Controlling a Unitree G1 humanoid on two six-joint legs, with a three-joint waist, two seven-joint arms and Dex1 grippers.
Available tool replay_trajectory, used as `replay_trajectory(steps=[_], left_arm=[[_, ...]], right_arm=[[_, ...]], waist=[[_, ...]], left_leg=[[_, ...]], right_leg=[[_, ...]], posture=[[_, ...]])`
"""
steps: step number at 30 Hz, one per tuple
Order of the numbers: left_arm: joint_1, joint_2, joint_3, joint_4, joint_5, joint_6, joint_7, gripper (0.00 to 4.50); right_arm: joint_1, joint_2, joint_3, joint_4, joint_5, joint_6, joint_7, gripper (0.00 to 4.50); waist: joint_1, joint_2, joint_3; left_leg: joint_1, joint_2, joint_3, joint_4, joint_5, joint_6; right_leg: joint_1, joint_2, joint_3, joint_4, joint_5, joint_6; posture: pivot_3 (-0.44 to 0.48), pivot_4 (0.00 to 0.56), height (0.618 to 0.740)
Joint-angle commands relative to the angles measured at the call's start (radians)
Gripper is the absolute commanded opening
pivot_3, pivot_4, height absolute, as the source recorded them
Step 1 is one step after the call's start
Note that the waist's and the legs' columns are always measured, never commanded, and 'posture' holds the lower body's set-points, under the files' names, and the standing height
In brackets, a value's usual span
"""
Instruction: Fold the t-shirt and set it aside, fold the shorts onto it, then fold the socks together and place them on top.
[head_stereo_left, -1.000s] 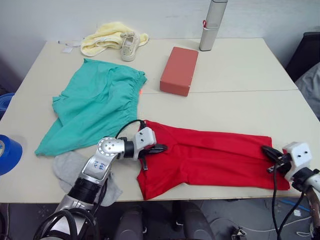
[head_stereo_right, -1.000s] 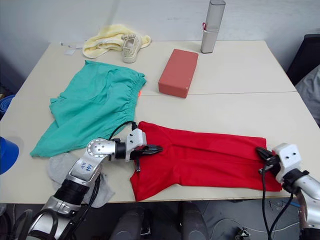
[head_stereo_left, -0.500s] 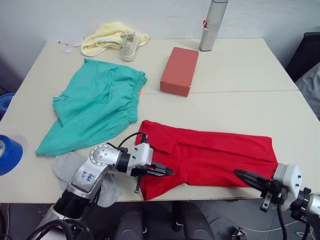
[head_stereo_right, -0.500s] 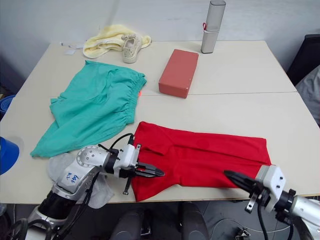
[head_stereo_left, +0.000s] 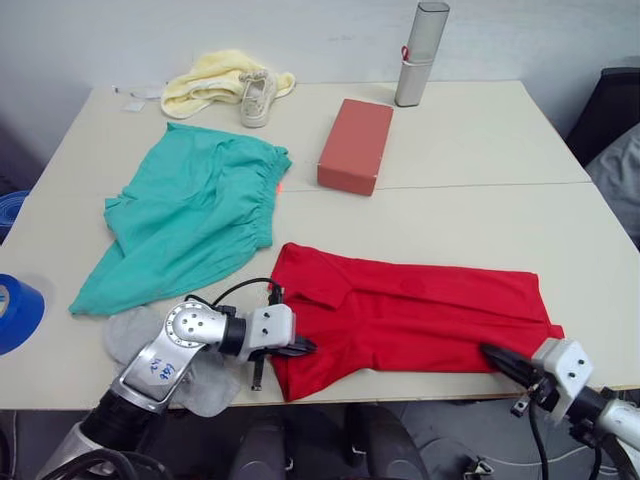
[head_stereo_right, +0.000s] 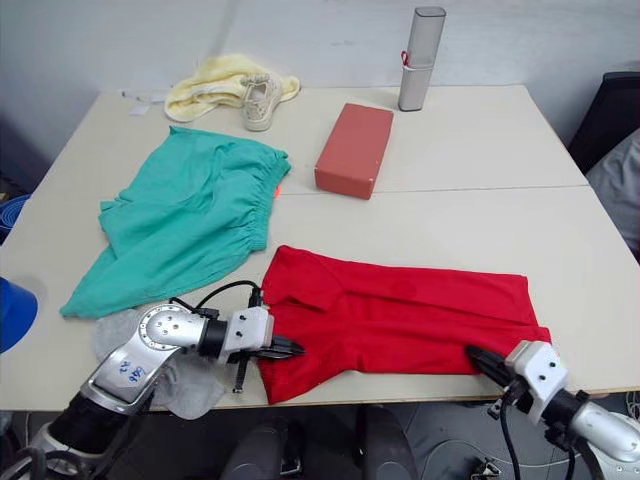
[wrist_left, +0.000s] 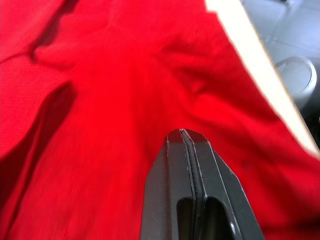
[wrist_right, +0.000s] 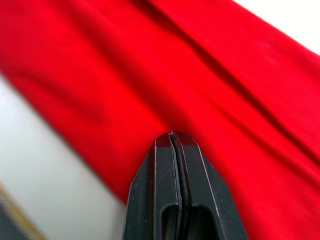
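Observation:
The red t-shirt lies flat in a long band near the table's front edge. My left gripper is shut, its tips resting over the shirt's front left corner; the left wrist view has the closed fingers above red cloth with nothing between them. My right gripper is shut too, low at the front edge by the shirt's right hem, its fingers pressed together over red fabric. The teal shorts are spread out at the left. The grey socks lie partly under my left arm.
A brick-red box sits mid-table behind the shirt. At the back are a yellow towel, a beige sneaker and an upright silver case. A blue roll is at the far left edge.
Both grippers slid from the shirt's left and right ends toward the table's front edge. In the last half second the left drew back left and the right shifted slightly right.

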Motion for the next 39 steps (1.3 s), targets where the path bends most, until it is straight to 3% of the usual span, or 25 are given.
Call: replay_trajectory(steps=[1, 8, 11, 13, 15, 18, 22, 27, 32, 39], left_arm=[[0.049, 0.050, 0.005, -0.028, 0.005, 0.059, -0.012, 0.00], [0.049, 0.037, 0.026, -0.029, -0.011, 0.045, 0.009, 0.00], [0.043, -0.010, 0.066, -0.026, -0.069, 0.008, 0.017, 0.00], [0.035, -0.063, 0.115, -0.040, -0.153, -0.003, 0.016, 0.00], [0.014, -0.116, 0.179, -0.071, -0.294, 0.046, 0.003, 0.00], [0.010, -0.125, 0.215, -0.096, -0.392, 0.108, -0.023, 0.00], [-0.018, -0.093, 0.278, -0.105, -0.464, 0.158, -0.032, 1.22], [-0.058, -0.076, 0.307, -0.113, -0.456, 0.095, -0.067, 2.79], [-0.068, -0.058, 0.323, -0.111, -0.465, 0.080, -0.085, 4.42], [-0.037, -0.049, 0.364, -0.122, -0.536, 0.155, -0.063, 4.46]], right_arm=[[0.020, -0.028, -0.054, 0.068, 0.008, 0.005, 0.007, 0.02], [0.028, -0.051, -0.118, 0.122, 0.060, -0.016, 0.058, 0.02], [0.033, -0.043, -0.176, 0.071, 0.185, 0.055, 0.091, 0.02], [0.073, -0.067, -0.216, -0.024, 0.326, 0.203, 0.123, 0.02], [0.110, -0.114, -0.264, -0.109, 0.412, 0.317, 0.151, 0.39], [0.096, -0.151, -0.308, -0.126, 0.428, 0.370, 0.140, 1.24], [-0.083, -0.291, -0.310, 0.010, 0.389, 0.477, 0.094, 2.70], [-0.323, -0.411, -0.147, 0.220, 0.238, 0.494, 0.091, 4.40], [-0.588, -0.436, 0.035, 0.416, 0.123, 0.534, 0.113, 4.50], [-0.783, -0.434, 0.211, 0.607, -0.025, 0.554, 0.159, 4.50]], waist=[[0.000, 0.001, 0.000], [0.001, 0.000, -0.001], [0.002, 0.002, 0.000], [0.002, 0.004, 0.001], [0.002, 0.006, 0.001], [0.000, 0.003, 0.001], [-0.009, 0.003, 0.002], [0.002, 0.002, 0.002], [-0.001, 0.002, 0.003], [-0.004, 0.003, 0.003]], left_leg=[[0.001, 0.000, 0.000, -0.001, 0.000, 0.000], [0.002, 0.000, 0.000, -0.001, 0.000, 0.000], [0.002, 0.000, 0.000, -0.001, 0.000, 0.000], [0.001, 0.000, -0.001, -0.001, 0.000, 0.001], [0.000, 0.000, -0.001, -0.001, 0.000, 0.001], [0.000, 0.000, -0.002, -0.001, 0.000, 0.001], [0.001, 0.000, 0.000, -0.001, 0.000, 0.001], [0.000, 0.000, -0.001, 0.000, 0.000, 0.001], [-0.003, -0.001, 0.000, 0.001, 0.002, -0.004], [-0.003, 0.000, 0.001, 0.001, 0.003, -0.006]], right_leg=[[0.002, 0.000, 0.000, -0.001, 0.000, 0.000], [0.004, 0.000, 0.000, -0.002, -0.001, -0.001], [0.003, 0.000, 0.000, -0.002, 0.000, 0.000], [0.003, -0.001, 0.000, -0.002, 0.000, 0.000], [0.002, -0.001, 0.000, -0.001, 0.000, 0.000], [0.002, -0.001, -0.001, -0.001, 0.000, 0.001], [0.003, 0.001, 0.000, -0.002, 0.000, 0.001], [0.002, 0.003, -0.001, -0.004, 0.001, 0.001], [0.001, 0.003, 0.000, -0.006, 0.001, 0.003], [0.000, 0.003, 0.000, -0.006, 0.001, 0.003]], posture=[[0.000, 0.150, 0.740], [0.000, 0.150, 0.740], [0.000, 0.150, 0.740], [0.000, 0.150, 0.740], [0.000, 0.150, 0.740], [0.000, 0.150, 0.740], [0.000, 0.150, 0.740], [0.000, 0.150, 0.740], [0.000, 0.150, 0.740], [0.000, 0.150, 0.740]])
